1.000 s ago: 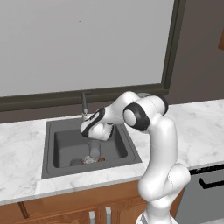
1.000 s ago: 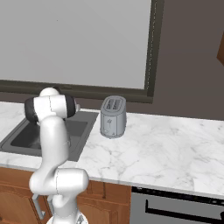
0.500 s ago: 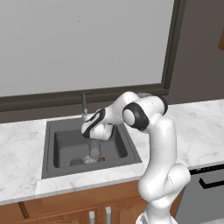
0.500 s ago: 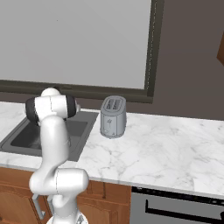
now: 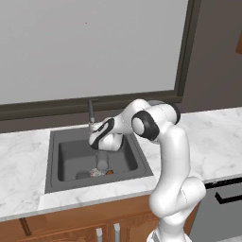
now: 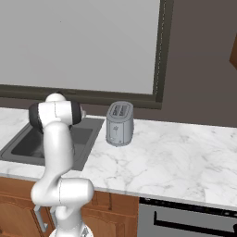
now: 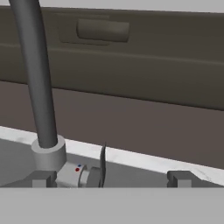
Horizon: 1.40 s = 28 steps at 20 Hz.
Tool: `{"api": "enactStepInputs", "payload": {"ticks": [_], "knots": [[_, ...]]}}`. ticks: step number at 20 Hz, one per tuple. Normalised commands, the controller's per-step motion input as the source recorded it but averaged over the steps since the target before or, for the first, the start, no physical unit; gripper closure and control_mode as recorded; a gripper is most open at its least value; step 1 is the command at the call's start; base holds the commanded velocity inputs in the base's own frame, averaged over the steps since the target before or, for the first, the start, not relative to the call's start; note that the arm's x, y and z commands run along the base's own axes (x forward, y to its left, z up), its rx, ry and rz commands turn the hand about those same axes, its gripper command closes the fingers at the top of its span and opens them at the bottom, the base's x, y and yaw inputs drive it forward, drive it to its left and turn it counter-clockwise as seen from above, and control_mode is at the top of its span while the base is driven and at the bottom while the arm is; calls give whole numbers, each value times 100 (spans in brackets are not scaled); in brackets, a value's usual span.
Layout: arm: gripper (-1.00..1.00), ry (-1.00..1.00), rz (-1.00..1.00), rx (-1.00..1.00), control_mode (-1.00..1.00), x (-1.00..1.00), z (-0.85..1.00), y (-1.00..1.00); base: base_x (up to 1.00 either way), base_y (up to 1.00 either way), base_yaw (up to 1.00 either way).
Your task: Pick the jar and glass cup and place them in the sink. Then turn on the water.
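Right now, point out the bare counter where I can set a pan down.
Widest bare stretch: marble counter right of the toaster, out to the frame edge. Another bare strip lies left of the sink. Crowded: the sink floor holds the glass cup and jar, with the open claw at the faucet.

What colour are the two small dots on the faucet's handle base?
One red, one blue, on the silver handle base beside the dark faucet; hand view shows them best.
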Motion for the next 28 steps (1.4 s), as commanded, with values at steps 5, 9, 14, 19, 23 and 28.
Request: {"api": "enactStepInputs", "payload": {"ticks": [5,9,14,19,23,28], "knots": [[-100,-1,0,1,-100,0,-11,0,0,0,0],[-100,-3,0,0,-100,6,-11,0,0,0,0],[-100,-2,0,0,-100,3,-9,0,0,0,0],[-100,0,0,0,-100,0,-4,1,0,0,0],[-100,0,0,0,-100,5,0,8,0,0,0],[-100,0,0,0,-100,12,0,9,0,0,0]]}}
